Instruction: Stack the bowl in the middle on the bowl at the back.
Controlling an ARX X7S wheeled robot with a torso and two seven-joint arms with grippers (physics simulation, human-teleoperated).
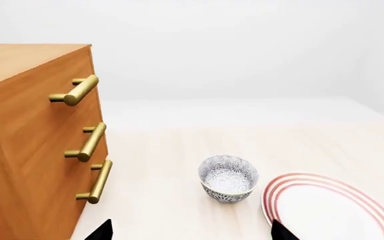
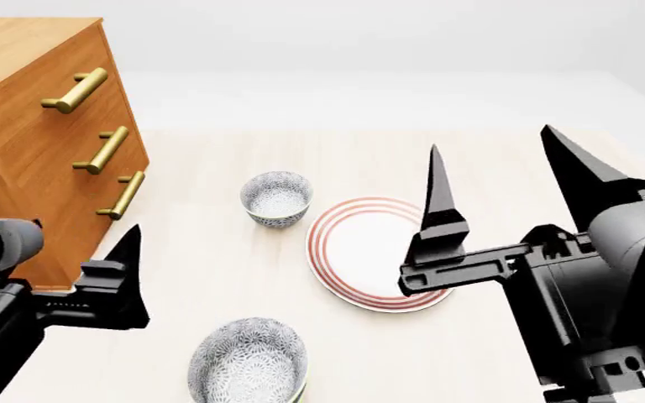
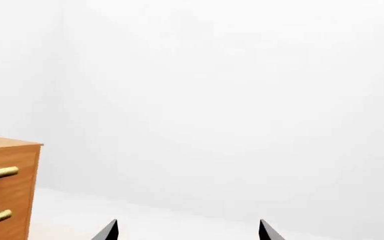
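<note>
Two white bowls with a grey-blue speckle pattern show in the head view. The bowl at the back (image 2: pixel 275 198) stands upright beside the cabinet and also shows in the left wrist view (image 1: pixel 228 178). The bowl in the middle (image 2: pixel 246 363) sits nearer me, cut by the picture's lower edge. My left gripper (image 1: pixel 192 231) is open and empty, low on the left, short of the back bowl; one of its fingers (image 2: pixel 128 252) shows in the head view. My right gripper (image 2: pixel 507 180) is open and empty, raised over the plate's right side, pointing at the wall (image 3: pixel 187 230).
A white plate with red rings (image 2: pixel 373 252) lies flat right of the back bowl, its rim close to it (image 1: pixel 332 210). A wooden cabinet with three brass drawer handles (image 2: pixel 43 143) stands at the left on the pale tabletop (image 2: pixel 222 277).
</note>
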